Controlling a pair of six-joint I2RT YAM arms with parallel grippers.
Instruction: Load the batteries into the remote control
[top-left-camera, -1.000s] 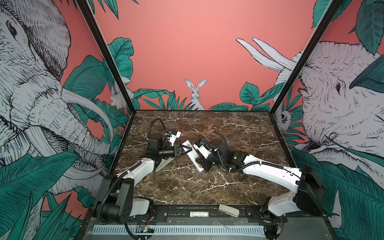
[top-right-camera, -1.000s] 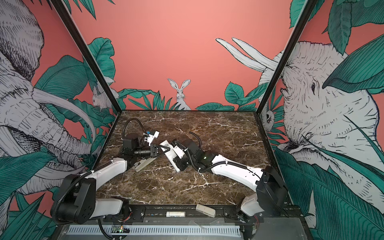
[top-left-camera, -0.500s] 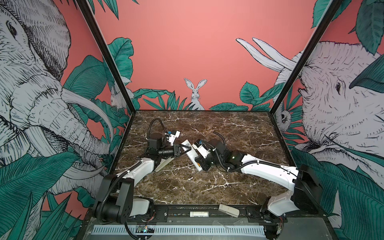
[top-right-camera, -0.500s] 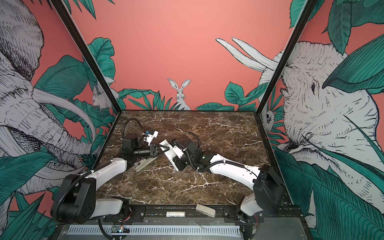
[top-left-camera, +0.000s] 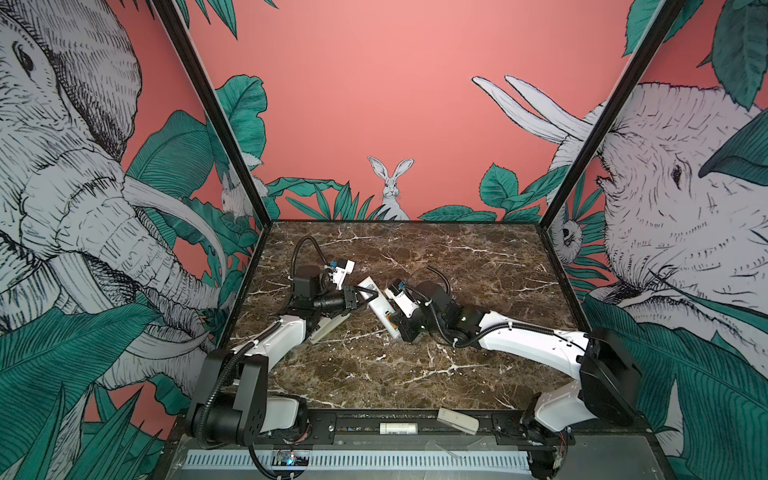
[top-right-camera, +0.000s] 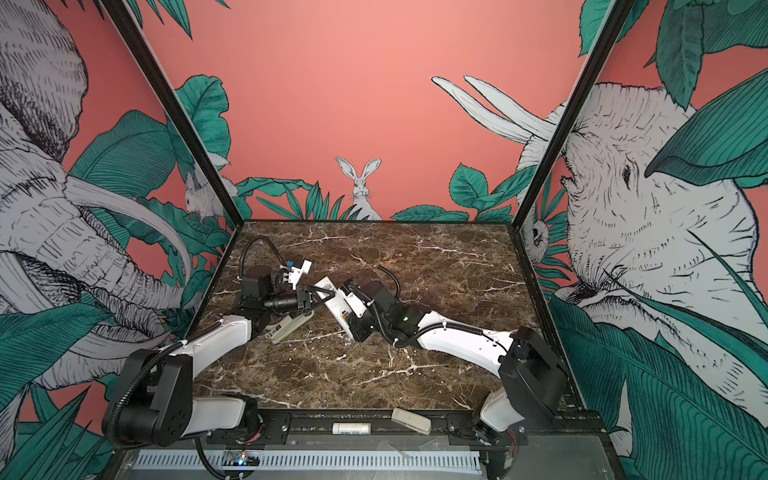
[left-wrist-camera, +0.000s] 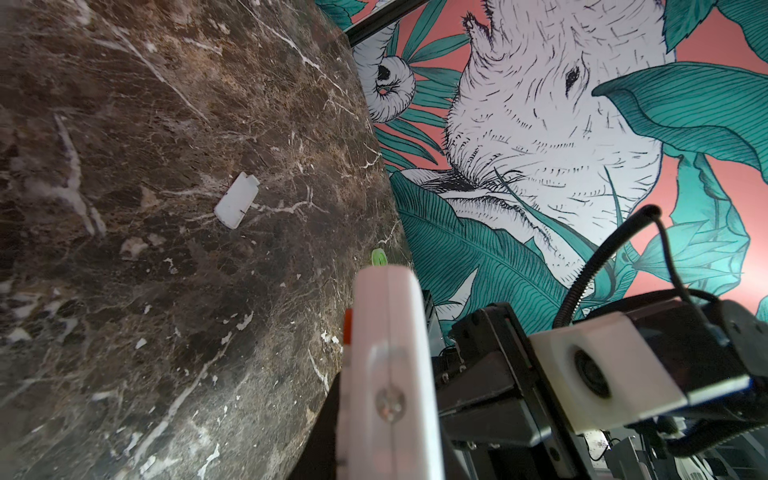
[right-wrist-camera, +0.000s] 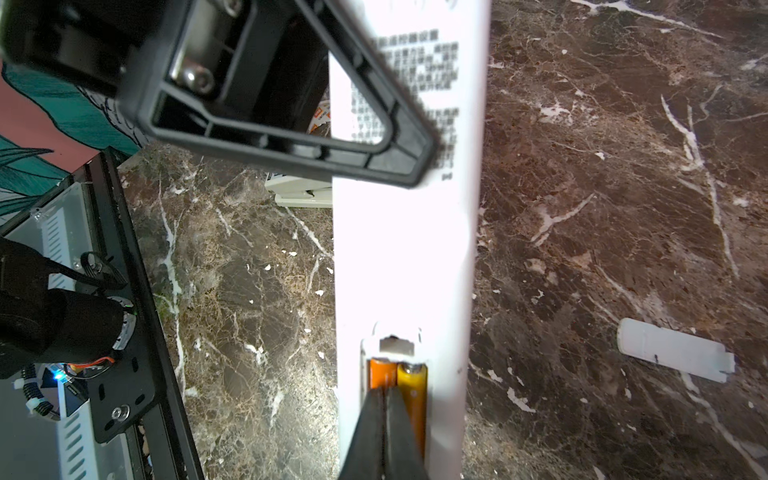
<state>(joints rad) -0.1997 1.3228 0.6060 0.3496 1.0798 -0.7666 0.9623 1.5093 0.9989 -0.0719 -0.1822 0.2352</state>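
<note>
The white remote control (top-left-camera: 376, 305) (top-right-camera: 332, 301) is held off the marble, back side up, by my left gripper (top-left-camera: 365, 296), which is shut on its far end. One black left finger (right-wrist-camera: 291, 141) crosses the printed label. In the right wrist view the remote control (right-wrist-camera: 407, 249) shows an open compartment with two orange batteries (right-wrist-camera: 411, 386) lying side by side in it. My right gripper (right-wrist-camera: 385, 392) is shut, its joined tips resting on the batteries and hiding part of them. The left wrist view shows the remote (left-wrist-camera: 388, 374) edge-on.
A small white battery cover (right-wrist-camera: 675, 349) (left-wrist-camera: 237, 199) lies on the marble beside the remote. A grey-and-black stapler-like object (top-left-camera: 328, 328) lies under the left arm. A white cylinder (top-left-camera: 398, 428) and a grey block (top-left-camera: 457, 419) rest on the front rail.
My right gripper's jaws have closed together over the batteries. Both arms and the remote have barely moved.
</note>
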